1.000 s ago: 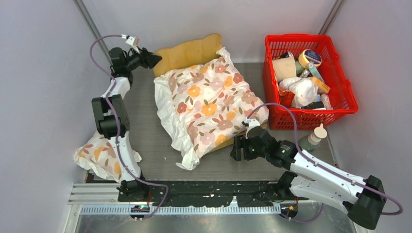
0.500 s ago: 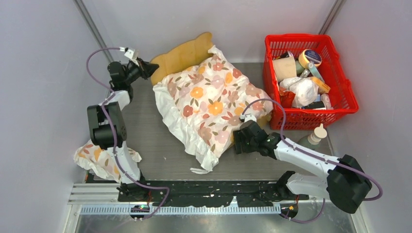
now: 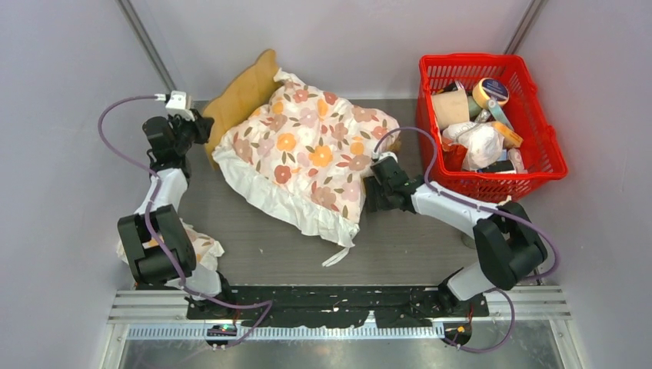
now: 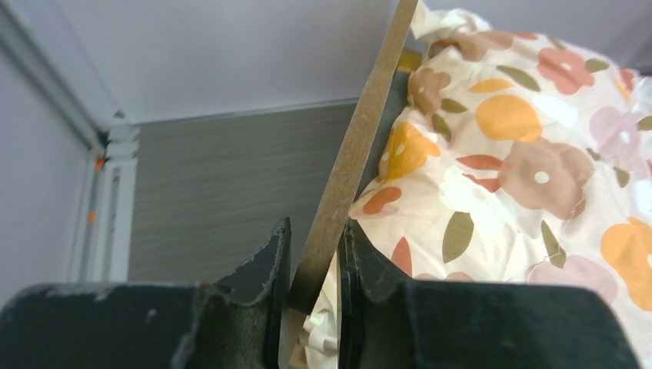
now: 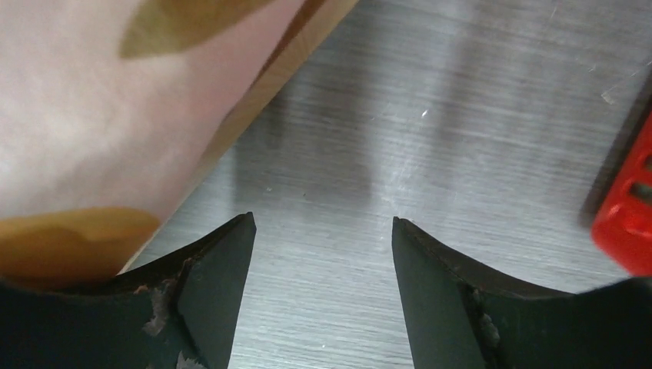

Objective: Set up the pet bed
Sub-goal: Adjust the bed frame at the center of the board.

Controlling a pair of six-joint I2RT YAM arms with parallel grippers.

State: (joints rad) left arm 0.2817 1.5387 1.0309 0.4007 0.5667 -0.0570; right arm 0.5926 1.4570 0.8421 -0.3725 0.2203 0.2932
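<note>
Both fingers of the left gripper (image 4: pixel 314 242) clamp the pet bed's (image 4: pixel 361 138) headboard; the right gripper (image 5: pixel 323 231) gapes empty beside its rail. At the table's (image 3: pixel 254 231) far right corner, the red basket (image 3: pixel 469 58) holds a tape roll (image 3: pixel 490 91).

Pale lilac-grey walls close in the space: a back wall (image 3: pixel 369 38), a left wall (image 3: pixel 54 115) and a right wall (image 3: pixel 607 92), with slim grey metal posts (image 3: pixel 146 42) slanting up at the two back corners. The table (image 3: pixel 254 231) has a brushed grey top with fine streaks, evenly lit and showing only soft shadows. A ribbed aluminium rail (image 3: pixel 154 307) runs along its near edge.
</note>
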